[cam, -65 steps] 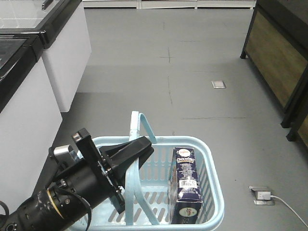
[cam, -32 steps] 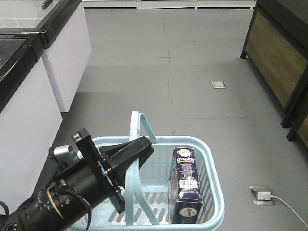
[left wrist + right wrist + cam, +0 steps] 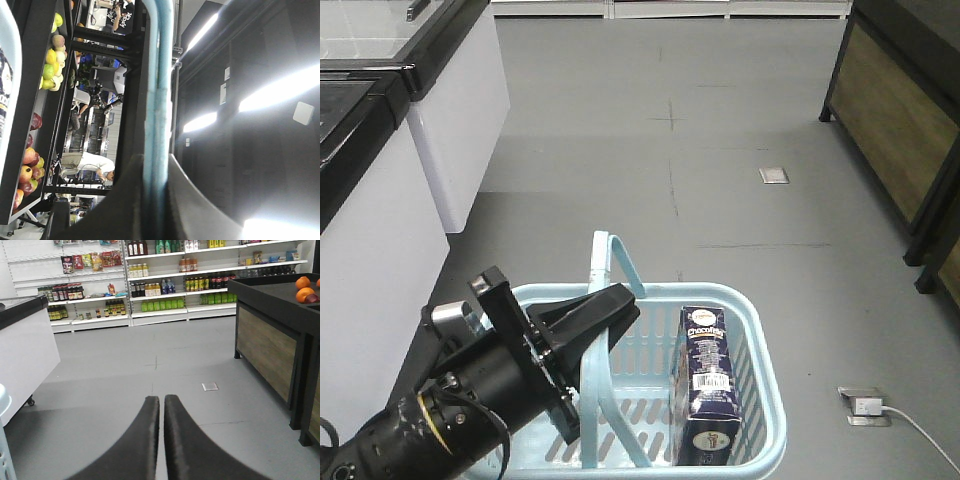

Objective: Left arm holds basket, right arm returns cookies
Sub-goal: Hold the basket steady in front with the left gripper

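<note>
Grey shop floor [image 3: 670, 150] fills most of the front-facing view. White freezer cabinets [image 3: 380, 200] with dark tops line its left edge, and a dark stand with wood-panelled sides [image 3: 895, 120] runs along its right edge.

At the bottom of that view is the light-blue basket [image 3: 720, 289], slotted along its sides, with one flat handle [image 3: 610, 255] standing up over its left half. The left arm [image 3: 470, 400] reaches in from the bottom left corner, black and cylindrical with a thin gold ring and a silver knob. The left gripper [image 3: 620, 305] is clamped on that raised handle. From the left wrist camera, the blue strip of handle [image 3: 154, 125] runs straight down between the two dark fingers [image 3: 190, 205], which press against it on both sides.

The cookies [image 3: 708, 385], a dark navy box with a white barcode panel facing up, are inside the basket, in its right half, just beside the right wall and towards the near right corner.

The right gripper [image 3: 161, 405] shows only in its own wrist view. Its two black fingers [image 3: 142, 440] lie side by side, with a hairline gap and nothing held between them. It points out over bare floor towards stocked shelves [image 3: 165, 285], well apart from the box.

A small square plate [image 3: 774, 175] is set in the floor, and a socket with a white cable [image 3: 865, 407] lies near the basket's right side.
</note>
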